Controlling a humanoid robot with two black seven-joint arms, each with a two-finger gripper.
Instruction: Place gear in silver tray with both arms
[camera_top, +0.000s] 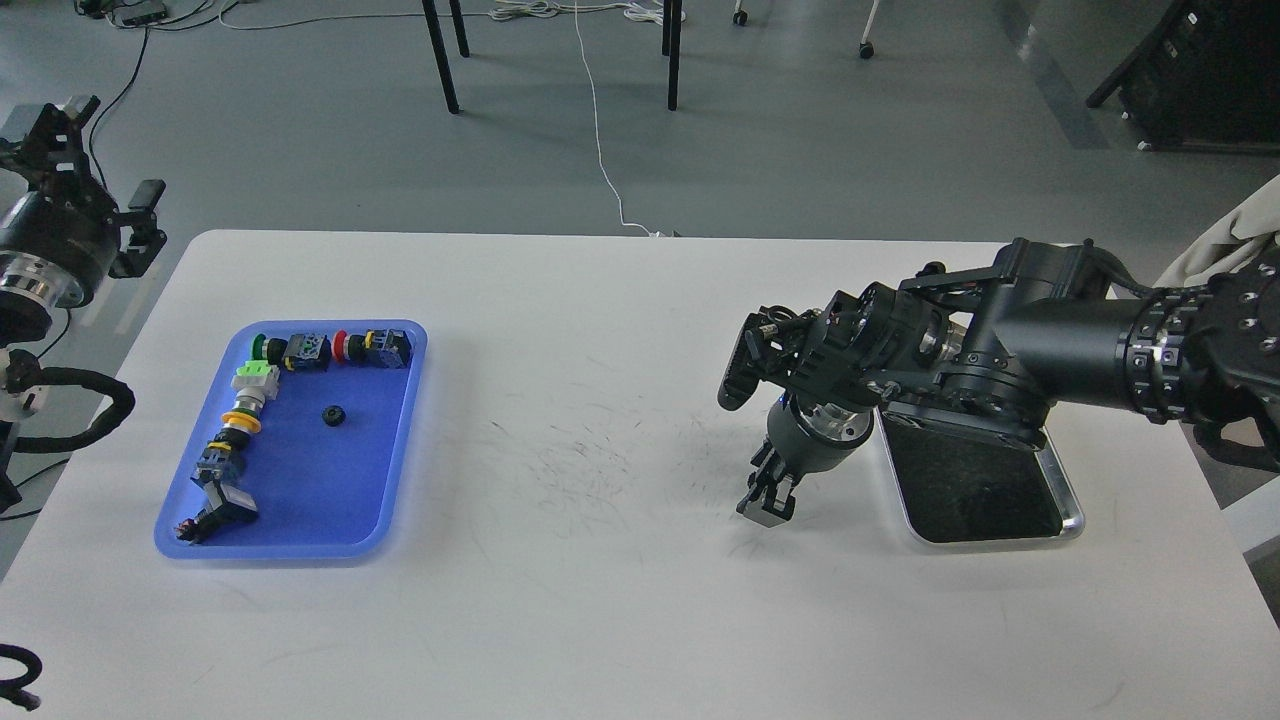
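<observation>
- The white table (600, 400) fills most of the frame; you have a scuffed bare patch at its centre, between the two trays.
- The right arm (1080, 345) reaches in from the right edge and bends down over the table, hiding the upper left corner of the silver tray (1068, 495).
- The blue tray (400, 440) sits left of centre, well apart from the silver tray at lower right, whose dark bottom looks bare where it shows.
- The left arm (45, 235) is raised at the upper left edge, off the table.
- A row of switch parts (250, 400) lines the blue tray's top and left sides.
- The right gripper (768, 500) points down just left of the silver tray; its fingers look about half open with nothing between them, though you cannot be sure at this size.
- The left gripper (70, 120) is seen dark and partly cut off; you cannot tell how far it is open, and nothing shows in it.
- The gear (333, 416) lies alone on the blue tray's floor, small, black and round. Expect it to be light, stiff and a little slippery; pinch it across its rim from above.
</observation>
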